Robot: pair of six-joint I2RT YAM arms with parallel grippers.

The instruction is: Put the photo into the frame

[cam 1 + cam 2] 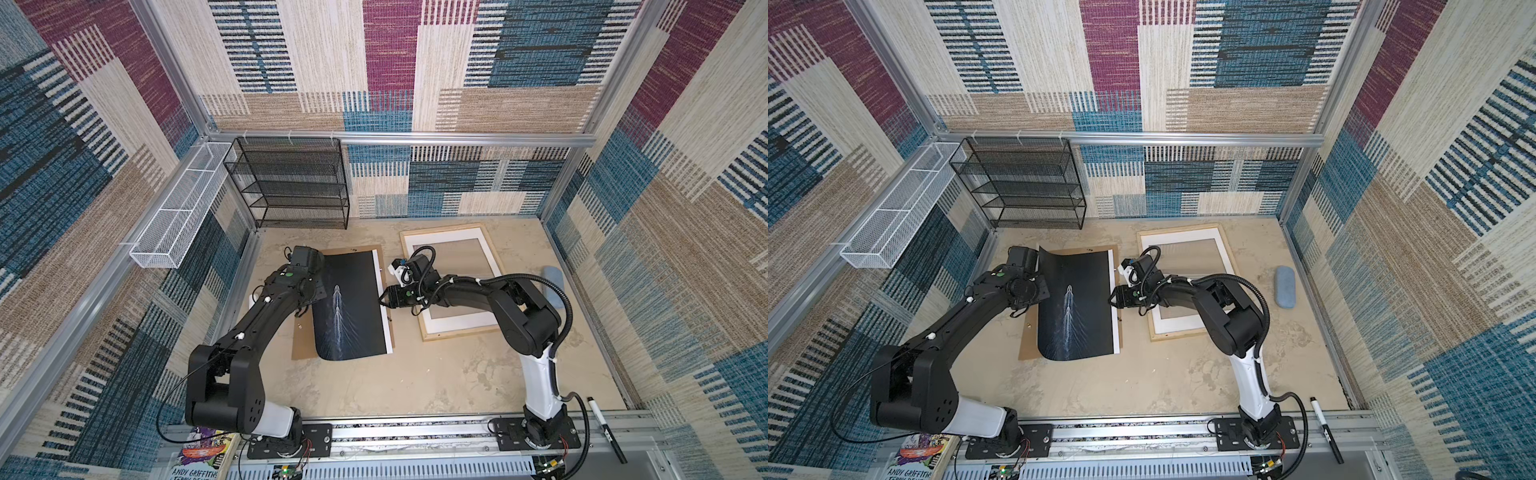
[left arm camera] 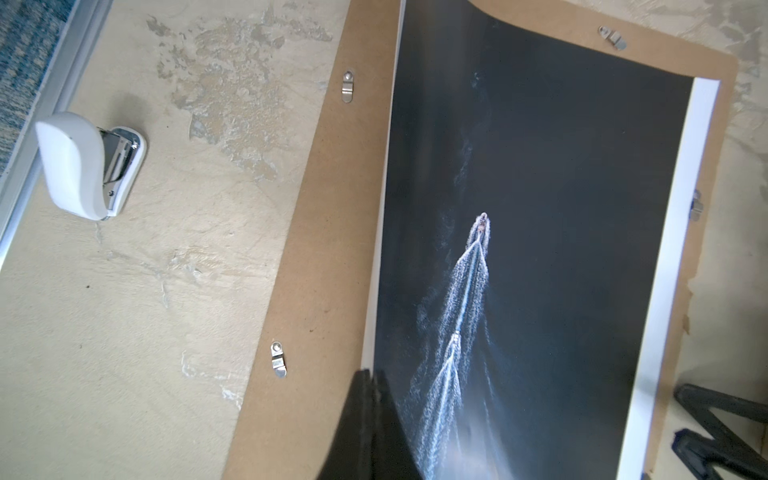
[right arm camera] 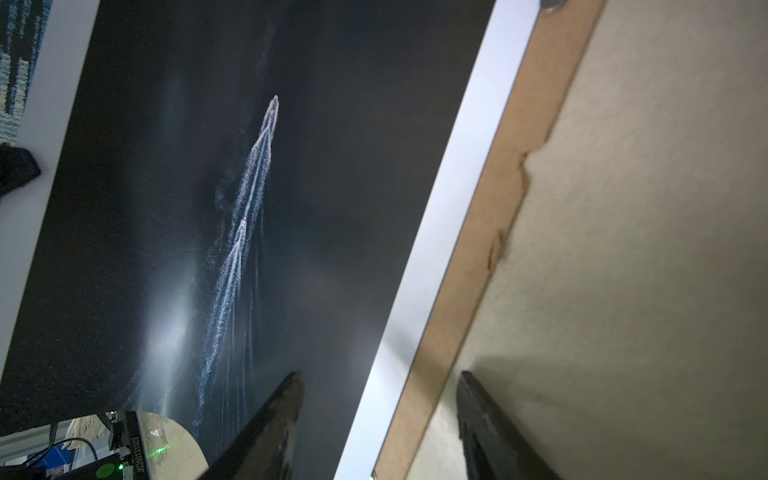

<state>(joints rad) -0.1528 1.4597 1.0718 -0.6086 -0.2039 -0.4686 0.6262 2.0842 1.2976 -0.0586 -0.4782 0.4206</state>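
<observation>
A book (image 1: 195,455) reads ANDY GRIFFITHS; left claw (image 2: 368,384) pinches the glossy, curling photo (image 1: 353,307) (hardboard (image 1: 301,347) beneath), right claw (image 3: 380,380) spread wide.

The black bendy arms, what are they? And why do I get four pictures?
They are two robot arms fixed to a rail at the front of the table. Two pictures look down from above, side by side like two eyes. The other two come from a small camera on each arm's wrist, so they show things close up. On the table lies a brown board with the photo on top, a dark picture with a white streak. Beside it lies the wooden frame. A white stapler sits off to one side. The left hand is shut on the photo's edge, and that edge curls up. The right hand is open at the photo's other edge, holding nothing.
</observation>
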